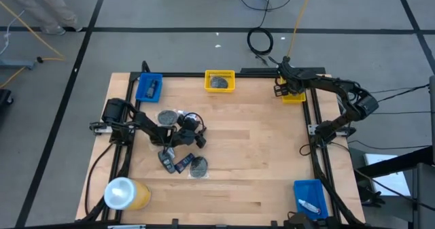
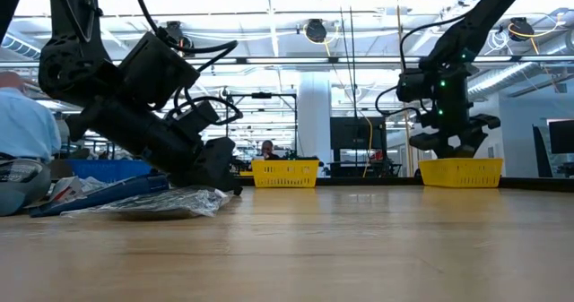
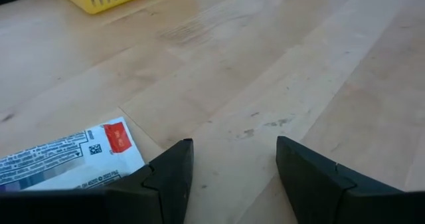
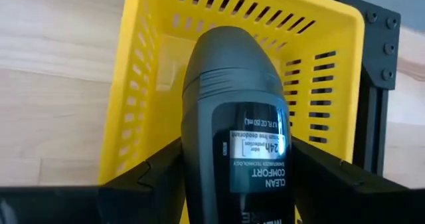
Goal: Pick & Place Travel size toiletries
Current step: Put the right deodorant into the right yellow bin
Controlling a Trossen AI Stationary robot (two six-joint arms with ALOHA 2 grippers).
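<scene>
Deodorant, a black oblong stick with a white label, between the two fingers of the right gripper, directly over the yellow basket at the table's far right corner; fingers alongside it on both sides, but firm grip or loosening not clear from the pictures. Seen level with the table, right gripper just above that basket's rim.

Left gripper low over the middle-left of the table, tilted down, fingers apart with only bare wood between them. Just beside one finger, a white packet with small print and a red mark. Around it, a loose cluster of remaining toiletries: black oblong pieces and a grey disc in clear wrap. Farther out, another grey disc in the middle yellow basket, a dark item in the blue bin at far left, and a white tube in the blue bin at near right.
</scene>
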